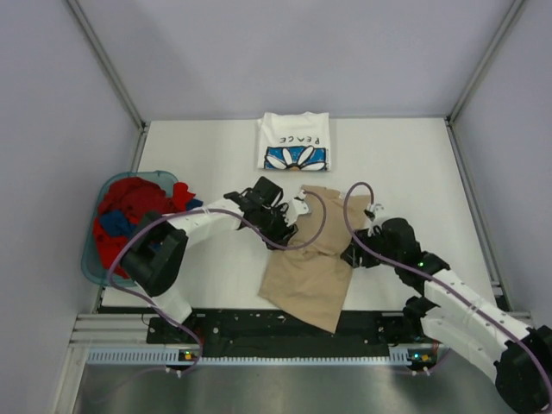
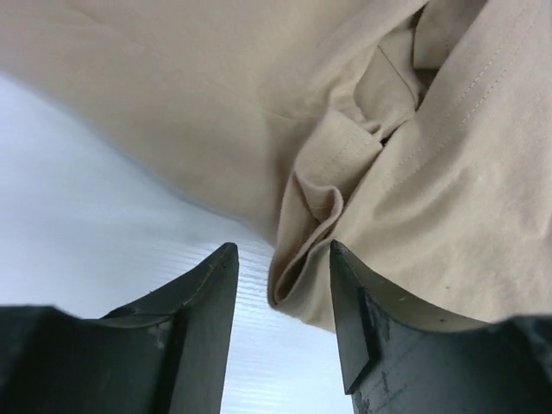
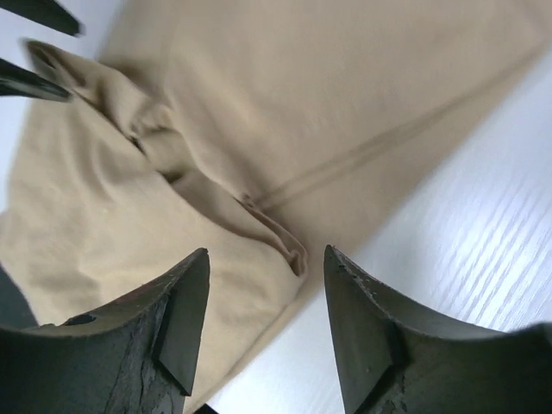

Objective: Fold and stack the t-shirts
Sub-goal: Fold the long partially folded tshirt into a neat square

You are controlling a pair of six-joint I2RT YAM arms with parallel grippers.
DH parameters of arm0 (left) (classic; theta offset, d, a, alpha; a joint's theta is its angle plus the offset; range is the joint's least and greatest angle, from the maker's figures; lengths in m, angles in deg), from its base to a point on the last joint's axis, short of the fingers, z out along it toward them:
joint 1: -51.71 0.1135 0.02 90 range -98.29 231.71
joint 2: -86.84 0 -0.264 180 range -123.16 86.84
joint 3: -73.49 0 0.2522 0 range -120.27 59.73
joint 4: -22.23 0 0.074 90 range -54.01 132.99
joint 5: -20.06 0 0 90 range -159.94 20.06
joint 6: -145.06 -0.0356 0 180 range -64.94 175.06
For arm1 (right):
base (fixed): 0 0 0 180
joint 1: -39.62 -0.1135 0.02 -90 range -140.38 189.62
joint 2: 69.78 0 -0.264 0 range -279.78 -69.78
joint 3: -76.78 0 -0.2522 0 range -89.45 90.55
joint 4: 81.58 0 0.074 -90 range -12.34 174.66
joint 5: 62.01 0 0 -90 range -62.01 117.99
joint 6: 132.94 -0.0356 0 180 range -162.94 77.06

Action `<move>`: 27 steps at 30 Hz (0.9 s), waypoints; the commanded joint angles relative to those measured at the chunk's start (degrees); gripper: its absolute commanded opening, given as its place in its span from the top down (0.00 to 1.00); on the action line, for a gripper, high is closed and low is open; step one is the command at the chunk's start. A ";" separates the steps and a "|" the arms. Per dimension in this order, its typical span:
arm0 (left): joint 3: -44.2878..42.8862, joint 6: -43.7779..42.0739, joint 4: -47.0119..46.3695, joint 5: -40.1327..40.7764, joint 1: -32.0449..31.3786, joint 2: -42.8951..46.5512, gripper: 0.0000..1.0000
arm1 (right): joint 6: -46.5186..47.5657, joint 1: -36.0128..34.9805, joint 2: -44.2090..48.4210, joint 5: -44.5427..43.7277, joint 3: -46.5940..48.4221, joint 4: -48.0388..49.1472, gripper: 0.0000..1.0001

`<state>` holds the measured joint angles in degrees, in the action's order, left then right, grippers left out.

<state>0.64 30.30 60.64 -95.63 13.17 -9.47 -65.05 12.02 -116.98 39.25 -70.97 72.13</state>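
Right now the tan shirt (image 1: 309, 267) lies lengthwise, far to near, between two spread claws; red and blue shirts (image 1: 129, 216) fill the basket (image 1: 89, 259)

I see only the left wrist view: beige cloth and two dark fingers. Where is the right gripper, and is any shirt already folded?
Observer: The right gripper hangs open at the tan shirt's right edge.
Operator: And a folded shirt?
Observer: Yes, the daisy shirt lies folded at the table's far edge.
Operator: More shirts waiting?
Observer: Red and blue shirts fill the teal basket at the left.
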 commanded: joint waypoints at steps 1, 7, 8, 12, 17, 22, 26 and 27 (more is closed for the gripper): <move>-5.58 -2.13 0.57 1.44 0.92 6.38 0.47 | 8.20 0.09 6.41 3.22 8.05 2.17 0.44; -5.87 -21.35 16.62 -12.78 1.72 17.20 0.56 | 24.91 -16.67 6.16 5.96 16.59 -8.63 0.38; -5.08 -25.65 22.67 -14.72 1.63 17.56 0.57 | 25.44 -22.18 5.20 4.57 16.68 -10.65 0.38; -0.34 -37.63 35.28 -17.81 0.93 18.79 0.57 | 22.74 -43.90 2.82 -7.28 17.99 -11.11 0.41; 7.31 -41.34 33.64 -12.99 -1.97 23.18 0.46 | 8.24 -56.68 -2.53 -15.91 18.18 -9.17 0.42; 12.24 -37.57 25.82 -8.07 -7.33 22.75 0.43 | -2.31 -60.11 -11.15 -26.45 16.94 -15.32 0.44; 14.88 -36.68 22.65 -8.14 -7.60 22.40 0.40 | -4.78 -60.74 -10.29 -29.10 16.06 -15.15 0.43; 15.32 -36.51 21.95 -8.58 -7.68 21.87 0.39 | -5.22 -60.82 -9.93 -29.89 15.71 -15.15 0.43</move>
<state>14.35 -5.43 87.17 -103.41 6.54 11.49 -63.28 -48.57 -128.41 17.37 -55.15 57.16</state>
